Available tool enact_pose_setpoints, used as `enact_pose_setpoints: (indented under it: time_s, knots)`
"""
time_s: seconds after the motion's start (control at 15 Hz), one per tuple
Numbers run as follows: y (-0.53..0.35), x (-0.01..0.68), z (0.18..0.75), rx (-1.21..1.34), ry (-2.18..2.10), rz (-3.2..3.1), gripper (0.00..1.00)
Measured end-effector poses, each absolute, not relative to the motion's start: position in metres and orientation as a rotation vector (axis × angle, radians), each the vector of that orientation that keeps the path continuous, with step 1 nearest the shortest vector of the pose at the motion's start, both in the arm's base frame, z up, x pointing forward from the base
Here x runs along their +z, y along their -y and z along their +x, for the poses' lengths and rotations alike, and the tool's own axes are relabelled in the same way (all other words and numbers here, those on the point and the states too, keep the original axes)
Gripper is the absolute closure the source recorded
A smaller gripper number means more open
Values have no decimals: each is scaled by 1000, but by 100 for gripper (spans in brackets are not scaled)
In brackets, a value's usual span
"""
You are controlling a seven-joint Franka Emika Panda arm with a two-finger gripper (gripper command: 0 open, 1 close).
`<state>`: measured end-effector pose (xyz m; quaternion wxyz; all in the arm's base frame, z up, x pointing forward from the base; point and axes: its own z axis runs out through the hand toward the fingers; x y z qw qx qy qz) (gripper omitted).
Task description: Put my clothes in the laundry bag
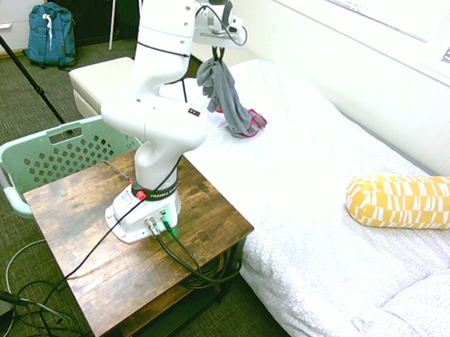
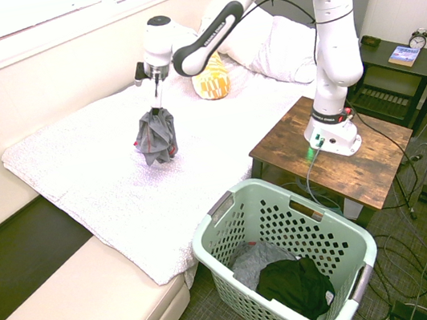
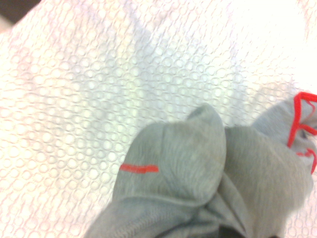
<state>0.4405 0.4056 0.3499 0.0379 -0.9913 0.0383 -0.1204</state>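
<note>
The grey garment with red trim (image 1: 230,101) hangs from my gripper (image 1: 217,55), which is shut on its top end above the white bed. Its lower end still touches the bedspread. From the other side the clothes (image 2: 157,139) dangle under the gripper (image 2: 158,104) over the bed's middle. Up close, the wrist view shows grey fabric (image 3: 198,173) with red stitching over the bubbly white cover. The mint-green laundry basket (image 2: 229,206) stands on the floor beside the bed's foot and the wooden table, and it holds dark and grey clothing. It also shows as the basket (image 1: 25,155) left of the table.
A yellow patterned bolster pillow (image 1: 411,201) lies on the bed. My base stands on a wooden side table (image 1: 134,264). A cream bench (image 2: 83,310) runs along the bed's end. A blue backpack (image 1: 50,35) leans by the drawers.
</note>
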Motion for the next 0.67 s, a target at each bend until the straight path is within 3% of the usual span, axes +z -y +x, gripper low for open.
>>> enact_pose_setpoints:
  time_s: [0.33, 0.67]
  knots:
    - [-443, 359, 216, -374, -20, -3099, 100]
    - [-387, 325, -60, -319, 42, -3172, 100]
